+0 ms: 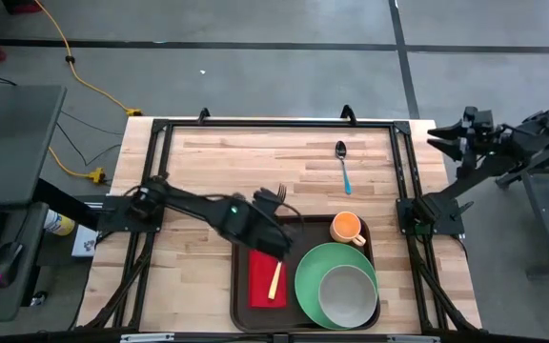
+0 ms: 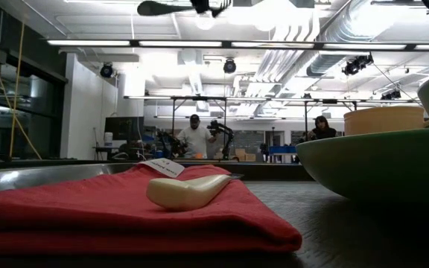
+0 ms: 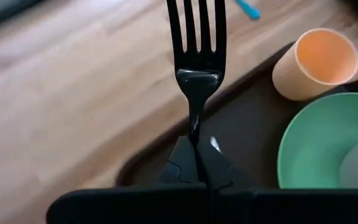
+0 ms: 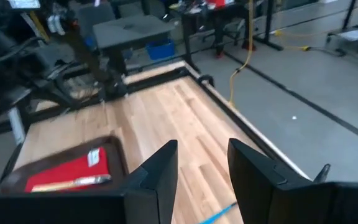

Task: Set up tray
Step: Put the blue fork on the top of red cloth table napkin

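Wooden table [image 1: 255, 162], bearing at its near edge, toward the right corner, the dark brown tray [image 1: 303, 227]; on the tray, green plate [image 1: 311, 276] with grey bowl [image 1: 348, 293] at the right end, red napkin [image 1: 263, 279] with cream knife [image 1: 275, 279] at the left end, orange cup [image 1: 347, 227] in the far right corner. Left gripper [image 3: 196, 146] over the tray's far left corner, clenched on a black fork [image 3: 196, 43], tines outward; right gripper [image 4: 202, 163] parked beyond the table's right edge, fingers apart, grasping nothing; blue-handled spoon [image 1: 343, 164] near the far right corner.
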Motion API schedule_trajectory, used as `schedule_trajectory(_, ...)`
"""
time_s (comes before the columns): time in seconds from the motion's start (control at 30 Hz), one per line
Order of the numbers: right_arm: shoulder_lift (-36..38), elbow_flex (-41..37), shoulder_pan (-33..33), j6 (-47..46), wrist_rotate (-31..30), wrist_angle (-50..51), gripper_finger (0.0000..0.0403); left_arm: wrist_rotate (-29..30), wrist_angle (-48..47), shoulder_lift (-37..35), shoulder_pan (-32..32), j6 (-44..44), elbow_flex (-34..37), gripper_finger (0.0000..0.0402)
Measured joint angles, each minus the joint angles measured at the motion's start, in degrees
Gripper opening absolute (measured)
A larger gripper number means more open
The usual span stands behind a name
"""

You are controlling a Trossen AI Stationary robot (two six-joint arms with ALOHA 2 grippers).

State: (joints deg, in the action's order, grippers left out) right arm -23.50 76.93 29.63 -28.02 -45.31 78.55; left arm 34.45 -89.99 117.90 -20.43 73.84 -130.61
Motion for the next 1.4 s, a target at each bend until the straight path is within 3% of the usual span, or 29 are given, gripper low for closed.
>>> schedule_trajectory(0.27, 0.0, 1.4, 0.0, 0.1, 6.3, 5.5, 0.0119, -4.8, 0.0, 7.5, -2.7, 17.6, 0.0, 0.0011)
schedule_trajectory(0.43, 0.0, 1.4, 0.0, 0.0, 8.1, 5.2, 0.0119, -11.2, 0.0, 11.3, -2.5, 18.5, 0.0, 0.0011)
schedule_trajectory(0.73, 0.0, 1.4, 0.0, 0.0, 8.1, 4.2, 0.0119, -17.8, 0.0, 17.0, -2.5, 19.2, 0.0, 0.0011)
schedule_trajectory(1.4, 0.0, 1.4, 0.0, -0.4, 8.3, 3.7, 0.0119, -26.6, 3.4, 23.2, -2.5, 20.4, 0.0, 0.0011)
